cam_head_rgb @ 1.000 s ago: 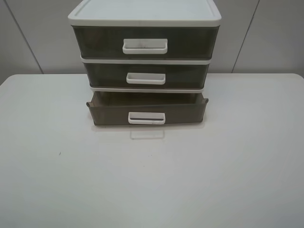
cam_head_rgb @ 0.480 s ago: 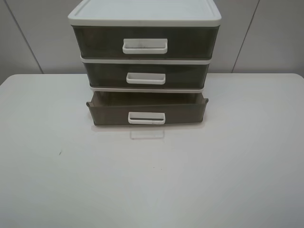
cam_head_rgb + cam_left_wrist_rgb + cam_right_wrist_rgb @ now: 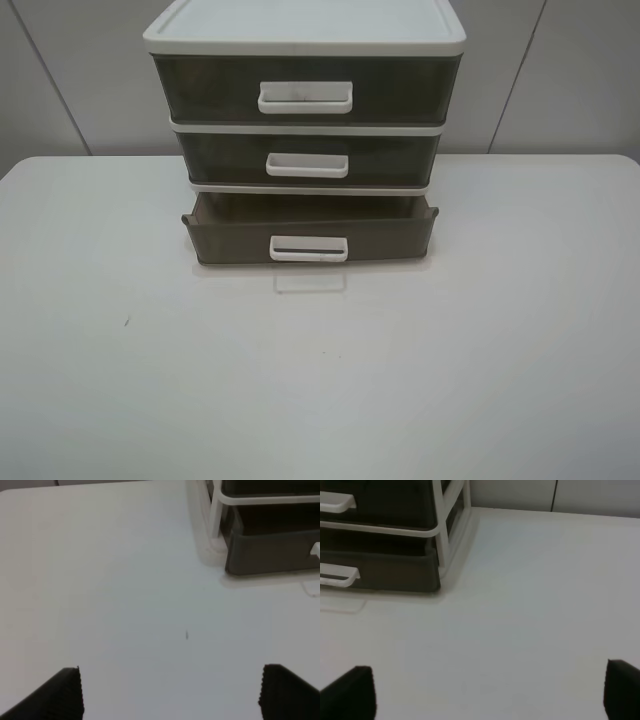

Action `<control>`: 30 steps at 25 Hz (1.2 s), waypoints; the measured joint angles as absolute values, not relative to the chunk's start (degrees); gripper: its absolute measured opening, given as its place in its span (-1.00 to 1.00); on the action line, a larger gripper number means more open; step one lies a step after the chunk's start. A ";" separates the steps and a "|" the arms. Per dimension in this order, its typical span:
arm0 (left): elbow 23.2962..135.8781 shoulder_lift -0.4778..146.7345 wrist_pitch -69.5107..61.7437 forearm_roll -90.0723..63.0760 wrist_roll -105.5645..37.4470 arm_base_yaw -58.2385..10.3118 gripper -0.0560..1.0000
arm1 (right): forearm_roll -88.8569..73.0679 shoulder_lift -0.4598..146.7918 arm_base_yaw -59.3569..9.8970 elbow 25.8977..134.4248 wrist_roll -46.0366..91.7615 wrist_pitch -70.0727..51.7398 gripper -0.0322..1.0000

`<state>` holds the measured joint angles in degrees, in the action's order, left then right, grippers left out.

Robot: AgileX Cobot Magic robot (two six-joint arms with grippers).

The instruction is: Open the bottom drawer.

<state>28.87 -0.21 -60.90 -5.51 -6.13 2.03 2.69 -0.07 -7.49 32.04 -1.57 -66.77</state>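
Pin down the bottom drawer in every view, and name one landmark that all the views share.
Exterior high: the bottom drawer is at centre, the lowest tier, pulled partly out.
Left wrist: only one dark corner of it shows, cut off by the picture's edge.
Right wrist: its front shows with the loop handle, also cut off by the edge.
Shared landmark: the white frame rail directly above it.
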 joint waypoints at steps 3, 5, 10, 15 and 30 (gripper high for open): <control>28.87 -0.21 -60.90 -5.51 -6.13 2.03 0.47 | 2.76 -0.07 -6.77 32.04 -1.57 -66.23 0.60; 28.87 -0.21 -60.90 -5.51 -6.13 2.03 0.47 | 2.96 -0.07 -6.51 32.04 -1.57 -66.08 0.60; 28.87 -0.21 -60.90 -5.51 -6.13 2.03 0.47 | 4.58 -0.07 -6.31 31.06 -1.37 -62.88 0.60; 28.87 -0.21 -60.90 -5.51 -6.13 2.03 0.47 | 4.46 -0.07 -6.31 29.77 -1.37 -61.19 0.60; 28.87 -0.21 -60.90 -5.39 -6.13 2.03 0.47 | 4.46 -0.07 -6.31 29.77 -1.37 -60.90 0.60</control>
